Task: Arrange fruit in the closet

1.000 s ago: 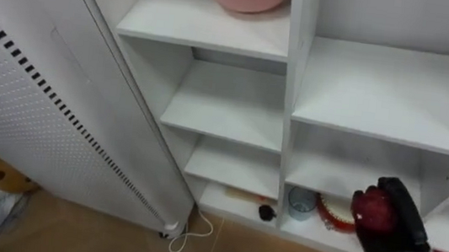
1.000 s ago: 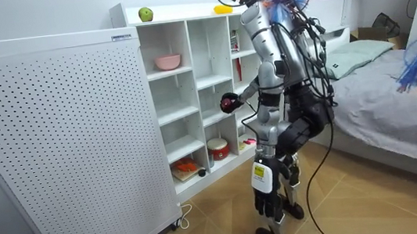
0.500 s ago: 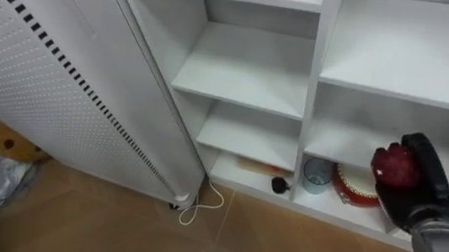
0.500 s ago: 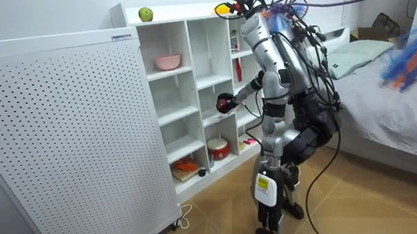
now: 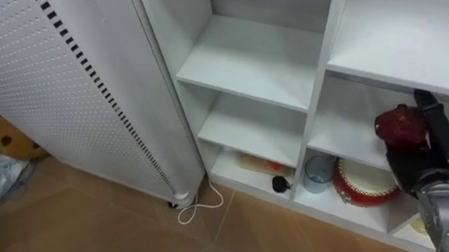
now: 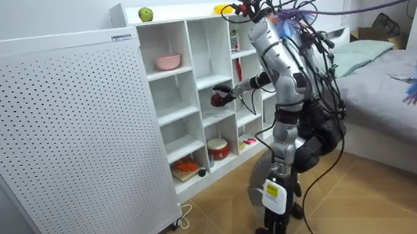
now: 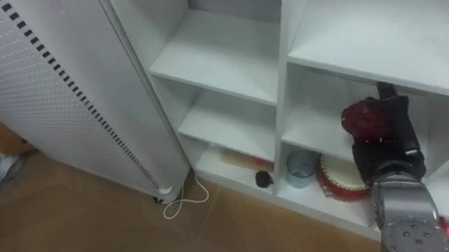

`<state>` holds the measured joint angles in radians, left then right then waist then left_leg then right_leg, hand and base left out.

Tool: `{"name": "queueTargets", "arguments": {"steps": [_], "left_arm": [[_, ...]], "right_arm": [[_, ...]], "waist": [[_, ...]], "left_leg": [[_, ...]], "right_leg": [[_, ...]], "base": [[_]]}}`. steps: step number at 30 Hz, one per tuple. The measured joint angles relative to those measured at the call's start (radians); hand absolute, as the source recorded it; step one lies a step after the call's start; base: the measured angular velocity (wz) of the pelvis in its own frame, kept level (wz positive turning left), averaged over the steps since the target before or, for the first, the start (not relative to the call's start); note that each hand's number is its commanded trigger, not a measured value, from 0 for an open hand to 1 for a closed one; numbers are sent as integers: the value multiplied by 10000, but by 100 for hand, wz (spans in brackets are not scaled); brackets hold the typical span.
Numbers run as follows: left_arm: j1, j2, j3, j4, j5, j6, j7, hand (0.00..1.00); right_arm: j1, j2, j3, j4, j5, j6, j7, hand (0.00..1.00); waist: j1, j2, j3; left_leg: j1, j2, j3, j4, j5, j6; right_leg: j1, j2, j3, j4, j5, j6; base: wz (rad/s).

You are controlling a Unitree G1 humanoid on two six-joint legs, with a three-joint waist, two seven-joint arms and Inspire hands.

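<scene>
At the far left stands a tall white perforated panel, leaning across the side of a white open-shelved closet. The closet's left column holds bare white shelves. Lower down, on the bottom board, sit a small black round object, then a blue-grey cup, then a round red tin with a pale top.

At the right, your right hand comes up from the lower right corner with its dark fingers opening round a dark red, roundish fruit. The fruit sits on the closet-facing side of the palm, held in the air and touching no board.

The relation that matters: the hand hangs inside the second column's opening, just above the white shelf board over the tin. That board lies below the fruit, and the hand is opening to let it go. The fruit has no clear long axis to line up.

The room view shows you standing close before the closet, arm stretched toward it.
</scene>
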<state>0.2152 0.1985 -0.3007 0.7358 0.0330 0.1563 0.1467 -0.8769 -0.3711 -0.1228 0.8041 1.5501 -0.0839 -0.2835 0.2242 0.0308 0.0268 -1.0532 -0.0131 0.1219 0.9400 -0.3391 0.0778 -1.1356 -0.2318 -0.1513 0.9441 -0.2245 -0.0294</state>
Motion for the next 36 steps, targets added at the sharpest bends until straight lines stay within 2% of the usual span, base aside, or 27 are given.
{"name": "queueTargets", "arguments": {"steps": [5, 13, 25, 29, 31, 32, 34, 36], "left_arm": [[87, 189, -332, -131, -2, -99, -1, 0], [205, 316, -388, -407, -3, -137, -48, 0], [221, 382, -426, -487, -11, -256, -118, 0], [231, 538, -561, -484, 0, -227, -356, 0], [229, 550, -536, -475, 23, -216, -435, 0], [232, 561, -538, -440, 16, -185, -447, 0], [219, 578, -535, -355, -9, -131, -495, 0], [98, 588, -526, 83, -10, -132, -640, 0]], "right_arm": [[1, 0, -99, 2, 191, -255, -45, 0], [1, -40, -104, 53, 264, -357, 52, 0], [2, -121, -183, 610, 771, -230, 367, 0], [288, -154, -190, 1490, 958, -223, 838, 0], [403, -223, -199, 1839, 958, -151, 1047, 0], [612, -229, -192, 2032, 957, -104, 1229, 0], [1118, -217, -190, 2210, 1034, -23, 1513, 0], [1681, -213, -136, 3033, 1057, 343, 2163, 0]], "waist": [[-12, 7, -4], [-37, 6, -4], [-172, 18, 6], [-136, 92, 45], [-67, 135, 69], [-19, 140, 74], [7, 138, 76], [-4, 138, 84]], "left_leg": [[-4, -11, 10, 278, -124, 30], [10, 45, 90, 368, -217, -3], [414, 44, 78, 231, -273, -24], [1027, 195, 97, 18, -319, -28], [1329, 286, 118, -175, -323, -35], [1621, 300, 162, -405, -312, -46], [2112, 292, 179, -741, -287, -71], [2818, 304, 178, -1313, -208, -137]], "right_leg": [[-8, -122, -36, 321, -137, -18], [-81, -122, 30, 480, -259, -56], [347, -120, -50, 363, -373, -7], [1083, -68, -271, 50, -418, 29], [1393, 67, -279, -228, -388, 57], [1662, 100, -285, -432, -339, 116], [2112, 159, -279, -712, -295, 109], [2807, 260, -341, -1250, -226, 141]], "base": [[1], [0], [0], [0], [-14], [-12], [-9], [-8]]}}
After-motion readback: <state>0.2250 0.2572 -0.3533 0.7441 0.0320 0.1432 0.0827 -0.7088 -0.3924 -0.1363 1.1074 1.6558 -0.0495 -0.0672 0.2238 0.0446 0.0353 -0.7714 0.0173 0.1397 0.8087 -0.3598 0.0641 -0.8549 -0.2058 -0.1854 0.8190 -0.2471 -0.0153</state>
